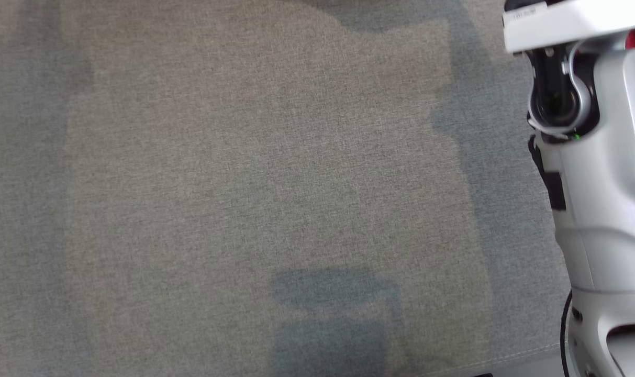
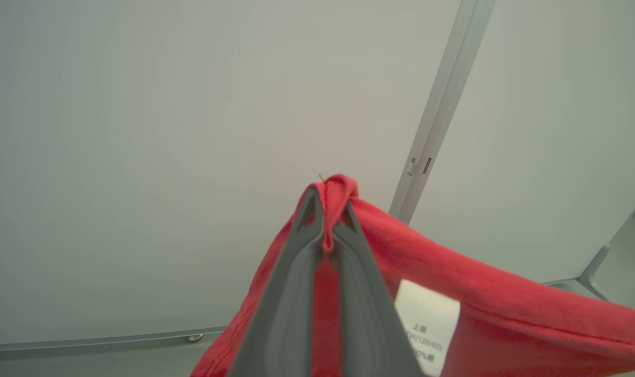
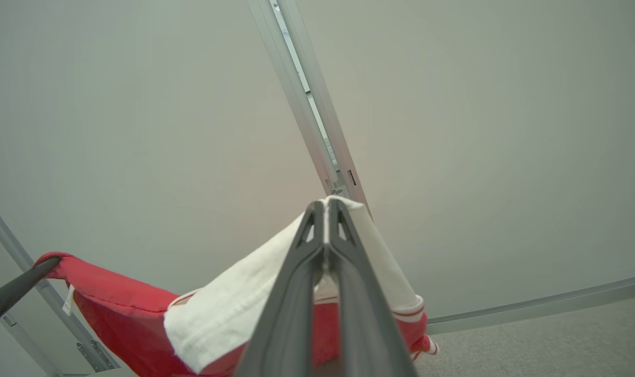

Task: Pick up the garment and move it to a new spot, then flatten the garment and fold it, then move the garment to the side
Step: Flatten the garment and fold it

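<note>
The left gripper was clenched on a bunched fold of the red garment, whose hem poked up between and just above its fingertips. From there the cloth hung away to the lower right of the left wrist view, with a white care label showing just beside the fingers. The right gripper was likewise clamped tight, grasping a white sleeve of the same garment. That sleeve met the red body at a red-striped trim. In the right wrist view the red body sagged between the two grippers, with the other gripper's dark fingers pinching its far corner at the left edge. The garment was thus held up in the air, in front of pale wall panels joined by a metal post. In the head view a grey woven surface lay below, crossed by shadows, and a pale forearm rose at the right.
</note>
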Controlling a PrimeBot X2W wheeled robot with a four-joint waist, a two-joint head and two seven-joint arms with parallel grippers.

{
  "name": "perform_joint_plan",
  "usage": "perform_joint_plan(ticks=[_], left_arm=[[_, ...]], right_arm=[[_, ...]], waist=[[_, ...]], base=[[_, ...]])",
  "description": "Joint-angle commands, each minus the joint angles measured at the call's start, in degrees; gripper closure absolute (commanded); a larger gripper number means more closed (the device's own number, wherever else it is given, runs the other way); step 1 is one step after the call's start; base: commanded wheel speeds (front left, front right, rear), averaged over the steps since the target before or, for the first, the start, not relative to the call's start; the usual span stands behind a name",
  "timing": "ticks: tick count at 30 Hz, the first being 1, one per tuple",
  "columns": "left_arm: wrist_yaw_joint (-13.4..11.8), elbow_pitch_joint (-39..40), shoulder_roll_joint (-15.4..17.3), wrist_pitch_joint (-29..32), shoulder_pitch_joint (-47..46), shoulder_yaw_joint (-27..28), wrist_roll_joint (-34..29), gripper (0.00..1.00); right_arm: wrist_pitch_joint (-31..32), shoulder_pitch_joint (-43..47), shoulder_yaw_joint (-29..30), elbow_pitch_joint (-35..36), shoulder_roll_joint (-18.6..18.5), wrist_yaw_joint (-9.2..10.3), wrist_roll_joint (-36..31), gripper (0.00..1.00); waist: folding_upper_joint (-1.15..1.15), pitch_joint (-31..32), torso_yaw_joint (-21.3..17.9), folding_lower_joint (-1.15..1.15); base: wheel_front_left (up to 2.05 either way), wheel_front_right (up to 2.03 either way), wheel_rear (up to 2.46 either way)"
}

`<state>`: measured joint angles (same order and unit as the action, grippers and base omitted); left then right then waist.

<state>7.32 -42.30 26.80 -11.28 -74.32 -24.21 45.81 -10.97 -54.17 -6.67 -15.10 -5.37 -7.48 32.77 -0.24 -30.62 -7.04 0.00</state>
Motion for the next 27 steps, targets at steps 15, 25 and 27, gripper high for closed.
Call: perform_joint_plan(ticks=[15,25,27], left_arm=[[-1.66,23.00,7.97,-1.83,33.54,-2.74,11.66,1.00],[-9.94,37.82,3.00,-3.98,62.31,1.00,13.48,1.00],[-10.97,38.61,0.71,-3.97,66.40,2.87,12.73,1.00]], right_arm=[[4.88,33.05,7.12,18.18,0.41,-0.02,-2.05,1.00],[4.16,51.39,9.80,21.92,2.29,-0.01,-1.91,1.00],[3.83,53.68,9.77,21.31,2.36,-0.01,-2.11,1.00]], waist=[[0.24,10.66,2.50,0.00],[0.24,16.85,3.60,0.00],[0.24,18.04,3.86,0.00]], base=[[0.00,0.00,0.00],[0.00,0.00,0.00],[0.00,0.00,0.00]])
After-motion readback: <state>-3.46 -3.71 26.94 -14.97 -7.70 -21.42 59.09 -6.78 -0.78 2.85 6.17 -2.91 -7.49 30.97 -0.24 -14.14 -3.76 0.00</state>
